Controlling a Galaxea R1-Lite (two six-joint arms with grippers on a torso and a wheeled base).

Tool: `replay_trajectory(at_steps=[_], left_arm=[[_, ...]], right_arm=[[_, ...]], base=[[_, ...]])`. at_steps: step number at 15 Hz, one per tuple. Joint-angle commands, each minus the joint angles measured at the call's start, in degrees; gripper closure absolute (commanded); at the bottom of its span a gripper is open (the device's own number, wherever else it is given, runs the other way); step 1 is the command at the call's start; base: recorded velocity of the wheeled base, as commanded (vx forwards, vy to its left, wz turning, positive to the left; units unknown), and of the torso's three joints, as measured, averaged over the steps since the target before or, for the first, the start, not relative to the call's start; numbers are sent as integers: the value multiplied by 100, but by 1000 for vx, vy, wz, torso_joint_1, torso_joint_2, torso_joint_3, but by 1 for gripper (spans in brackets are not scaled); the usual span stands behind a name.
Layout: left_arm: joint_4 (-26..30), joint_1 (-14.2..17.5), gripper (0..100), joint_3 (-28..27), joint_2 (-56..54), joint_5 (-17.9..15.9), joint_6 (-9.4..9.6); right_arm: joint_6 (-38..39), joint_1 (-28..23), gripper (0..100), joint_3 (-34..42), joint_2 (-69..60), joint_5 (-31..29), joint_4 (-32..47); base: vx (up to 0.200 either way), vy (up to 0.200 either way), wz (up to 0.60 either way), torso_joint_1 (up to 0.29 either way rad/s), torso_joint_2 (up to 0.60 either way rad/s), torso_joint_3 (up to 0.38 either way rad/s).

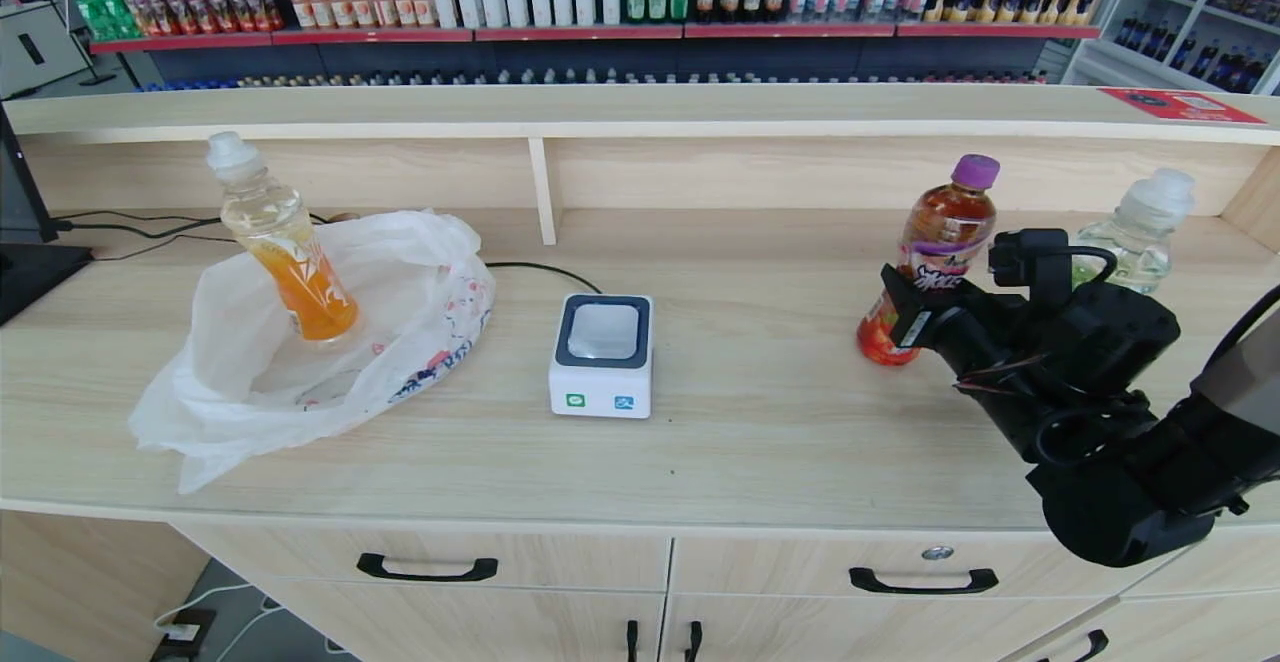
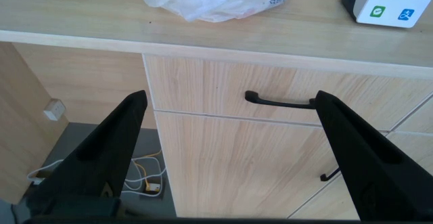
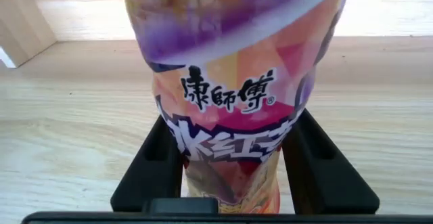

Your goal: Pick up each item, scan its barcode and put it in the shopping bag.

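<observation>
The purple-capped tea bottle point(image 1: 940, 242) stands upright on the worktop point(image 1: 760, 422), well right of the scanner point(image 1: 601, 354). The right pincer point(image 3: 230, 149) appears clamped round its lower body. The left pincer point(image 2: 230, 97) gapes wide below the worktop's edge, so the right arm is nearer.

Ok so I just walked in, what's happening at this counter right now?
A robot is checking out drinks. Its right gripper is closed around the upright purple-capped bottle on the right of the counter, not yet at the scanner in the middle. An orange drink bottle already stands in the shopping bag on the left. A clear bottle waits behind the right arm. The left gripper hangs open by the drawers.
</observation>
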Motion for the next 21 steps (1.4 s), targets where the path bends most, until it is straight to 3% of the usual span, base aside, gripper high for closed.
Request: replay_trajectory(at_steps=[1, 14, 21], left_arm=[[0, 0, 0, 0, 0, 0, -1], [0, 0, 0, -9, 0, 0, -1], [0, 0, 0, 0, 0, 0, -1]], right_arm=[[10, -19, 100, 7, -131, -1, -28], [1, 157, 100, 279, -825, -1, -28], [-16, 931, 100, 561, -1414, 7, -28]], base=[[0, 0, 0, 0, 0, 0], [0, 0, 0, 0, 0, 0], [0, 0, 0, 0, 0, 0]])
